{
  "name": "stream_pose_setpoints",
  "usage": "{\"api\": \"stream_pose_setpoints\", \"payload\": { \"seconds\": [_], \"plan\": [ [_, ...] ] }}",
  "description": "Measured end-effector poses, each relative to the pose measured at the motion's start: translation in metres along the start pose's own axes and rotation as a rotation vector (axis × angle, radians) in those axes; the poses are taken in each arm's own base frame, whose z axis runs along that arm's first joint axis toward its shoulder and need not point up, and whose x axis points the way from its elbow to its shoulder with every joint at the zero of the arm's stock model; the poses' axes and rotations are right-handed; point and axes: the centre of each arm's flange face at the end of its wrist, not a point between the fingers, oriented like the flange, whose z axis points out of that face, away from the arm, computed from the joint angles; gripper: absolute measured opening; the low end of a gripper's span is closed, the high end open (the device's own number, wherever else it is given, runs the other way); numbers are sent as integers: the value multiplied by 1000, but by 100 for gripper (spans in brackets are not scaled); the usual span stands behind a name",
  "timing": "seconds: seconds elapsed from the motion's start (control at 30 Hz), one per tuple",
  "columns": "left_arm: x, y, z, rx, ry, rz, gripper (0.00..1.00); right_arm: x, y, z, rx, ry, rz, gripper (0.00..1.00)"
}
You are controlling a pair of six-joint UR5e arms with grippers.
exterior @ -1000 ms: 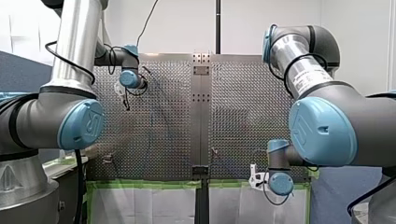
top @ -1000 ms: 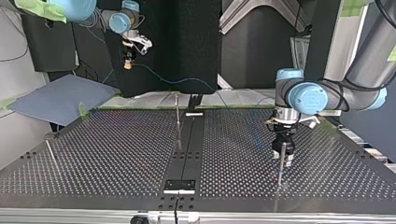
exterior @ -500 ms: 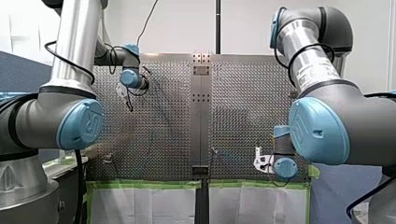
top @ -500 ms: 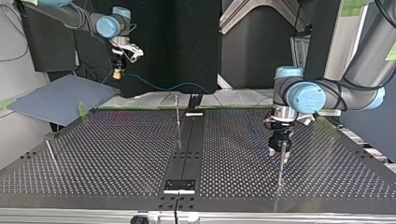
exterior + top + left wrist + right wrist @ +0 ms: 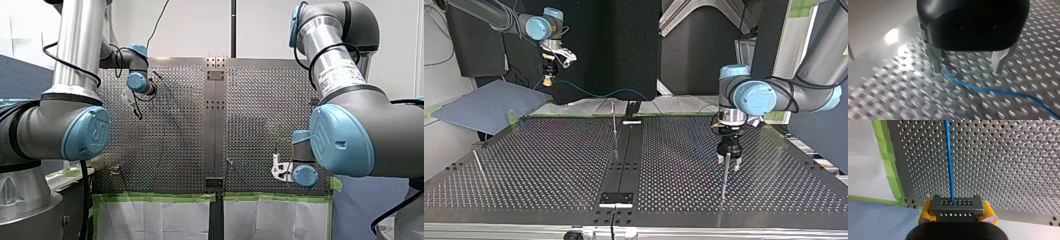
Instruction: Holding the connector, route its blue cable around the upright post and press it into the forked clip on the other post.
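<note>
My right gripper (image 5: 957,216) is shut on the grey connector (image 5: 957,207), yellow pads on both sides; the blue cable (image 5: 948,157) runs straight ahead over the perforated table. In the top view this gripper (image 5: 547,80) hangs high at the far left, and the cable (image 5: 599,94) sags toward the middle. My left gripper (image 5: 968,66) is open, metal fingers (image 5: 936,61) wide apart, and the cable (image 5: 988,90) passes below them. In the top view my left gripper (image 5: 728,162) hovers at the top of a thin upright post (image 5: 723,180).
A second thin post (image 5: 614,131) stands near the table's middle seam, and a third, leaning post (image 5: 479,163) near the top view's left edge. Green tape (image 5: 160,197) lines the table's near edge in the front view. A blue-grey sheet (image 5: 489,105) lies beyond the table.
My right arm carried the connector toward the top view's left, drawing the cable along. My left gripper shifted slightly at the post and stayed open.
</note>
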Motion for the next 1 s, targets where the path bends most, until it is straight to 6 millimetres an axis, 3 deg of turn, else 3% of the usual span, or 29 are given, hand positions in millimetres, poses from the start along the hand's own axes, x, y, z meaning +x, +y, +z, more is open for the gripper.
{"api": "stream_pose_setpoints", "payload": {
  "seconds": [0.2, 0.47, 0.87, 1.0],
  "plan": [
    [-15, -11, -7, 14, -25, -27, 100, -2, 1, 0, -1, -4, 0, 0],
    [-17, -2, -18, -2, -19, -6, 100, -2, 1, 0, 3, -5, 6, 0],
    [-31, 16, -61, -104, -29, 87, 100, -3, 1, 0, 11, -7, 6, 0],
    [-47, 15, -72, -129, -40, 119, 100, -3, 1, 0, 13, -6, 7, 0]
  ]
}}
